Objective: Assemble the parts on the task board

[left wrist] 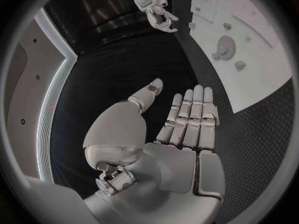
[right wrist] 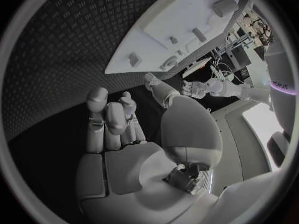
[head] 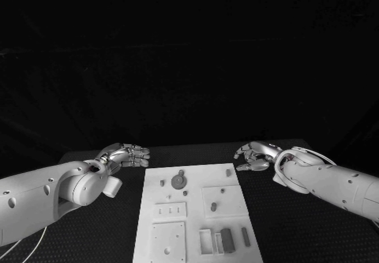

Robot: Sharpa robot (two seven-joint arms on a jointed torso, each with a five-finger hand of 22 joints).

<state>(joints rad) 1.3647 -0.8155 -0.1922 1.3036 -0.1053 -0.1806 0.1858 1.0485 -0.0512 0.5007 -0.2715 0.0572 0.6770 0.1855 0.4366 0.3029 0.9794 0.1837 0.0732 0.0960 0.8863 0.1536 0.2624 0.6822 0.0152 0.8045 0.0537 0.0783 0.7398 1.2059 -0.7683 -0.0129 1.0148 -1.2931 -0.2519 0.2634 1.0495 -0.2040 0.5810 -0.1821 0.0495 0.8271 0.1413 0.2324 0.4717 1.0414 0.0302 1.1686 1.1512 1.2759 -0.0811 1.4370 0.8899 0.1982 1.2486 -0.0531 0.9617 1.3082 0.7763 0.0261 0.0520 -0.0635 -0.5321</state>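
The white task board (head: pixel 193 208) lies in the middle of the black table. Grey parts sit on it: a round piece (head: pixel 179 179) near the far end, a small oval part (head: pixel 213 206) in the middle, and dark long bars (head: pixel 227 240) at the near right. My left hand (head: pixel 126 155) hovers beside the board's far left corner, fingers straight (left wrist: pixel 187 119) and thumb apart, holding nothing. My right hand (head: pixel 254 156) hovers off the far right corner, fingers loosely bent (right wrist: pixel 115 124), empty. The left wrist view shows the round piece (left wrist: pixel 224 47) on the board (left wrist: pixel 261 79).
Black textured tabletop (head: pixel 284 230) surrounds the board on both sides. Recessed square blocks (head: pixel 170 211) take up the board's left half. The right wrist view shows the board (right wrist: pixel 181 15) ahead of the fingers and my left hand (right wrist: pixel 199 88) across it.
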